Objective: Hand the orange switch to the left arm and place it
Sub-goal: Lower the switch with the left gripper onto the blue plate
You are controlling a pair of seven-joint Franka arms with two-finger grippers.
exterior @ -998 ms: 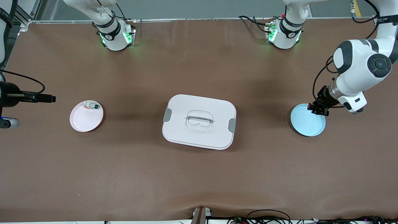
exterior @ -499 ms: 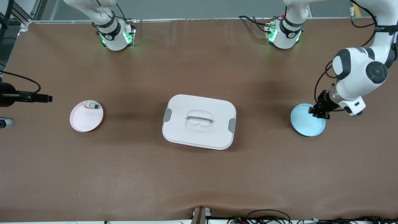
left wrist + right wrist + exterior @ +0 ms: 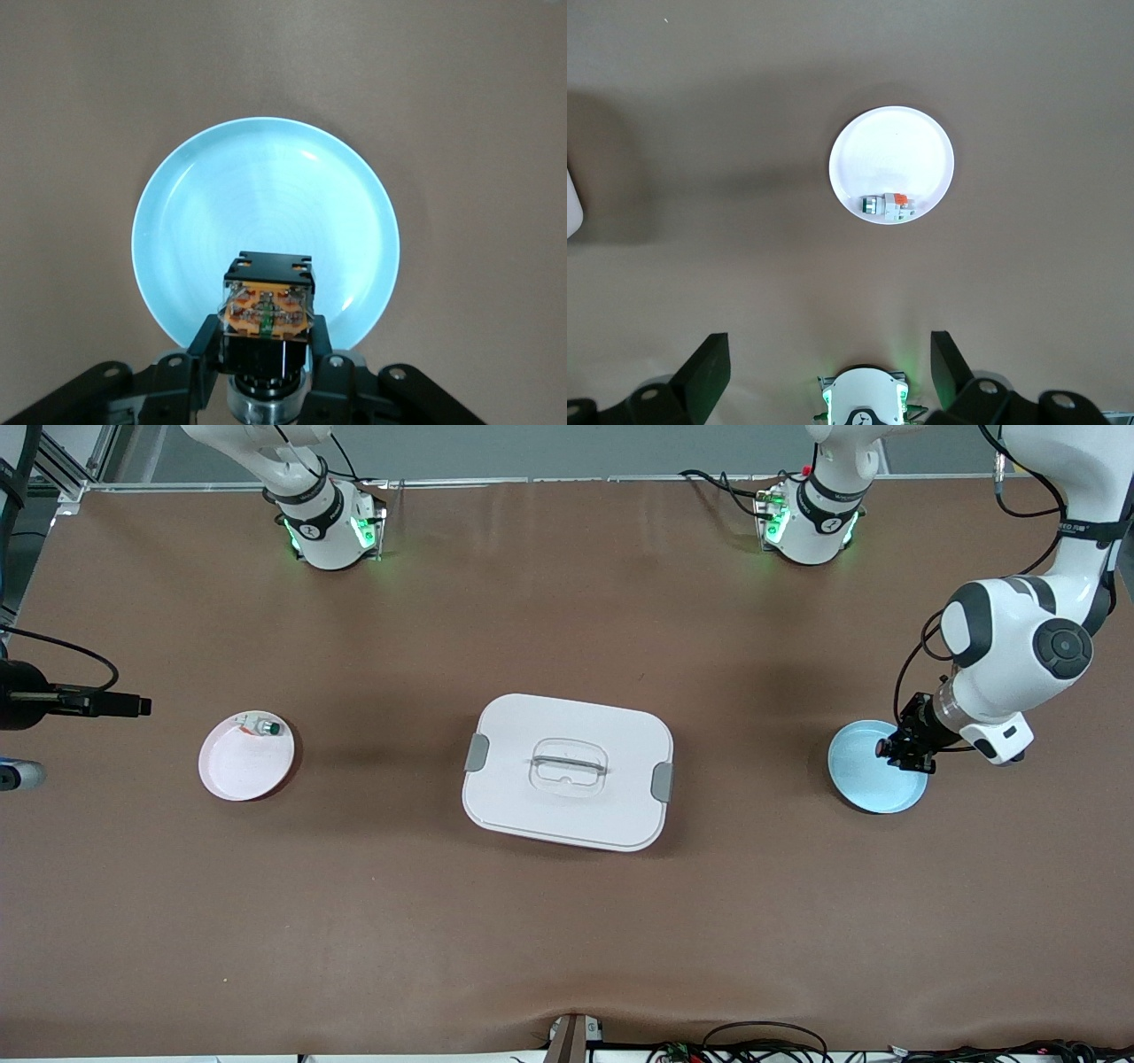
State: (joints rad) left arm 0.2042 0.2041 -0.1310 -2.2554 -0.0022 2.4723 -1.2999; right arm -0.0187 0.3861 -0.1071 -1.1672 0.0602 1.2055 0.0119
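Observation:
My left gripper (image 3: 904, 749) is shut on the orange switch (image 3: 882, 747) and holds it low over the blue plate (image 3: 864, 779), above the rim toward the left arm's end of the table. In the left wrist view the switch (image 3: 266, 310), black with an orange face, sits clamped between the fingers (image 3: 205, 350) of the gripper (image 3: 266, 354), over the plate (image 3: 266, 195). The white box (image 3: 532, 722) stands closed at mid-table. My right gripper (image 3: 831, 354) is open and empty, high above the table beside the pink plate (image 3: 890, 146).
The pink plate (image 3: 239, 771) lies toward the right arm's end and holds a small white-silver part with a green tip (image 3: 261, 727), also seen in the right wrist view (image 3: 886, 205). Both arm bases (image 3: 328, 527) stand along the table's back edge. Cables run along the front edge.
My left gripper has moved with the switch a little farther over the blue plate and lower. The right arm's end has barely shifted.

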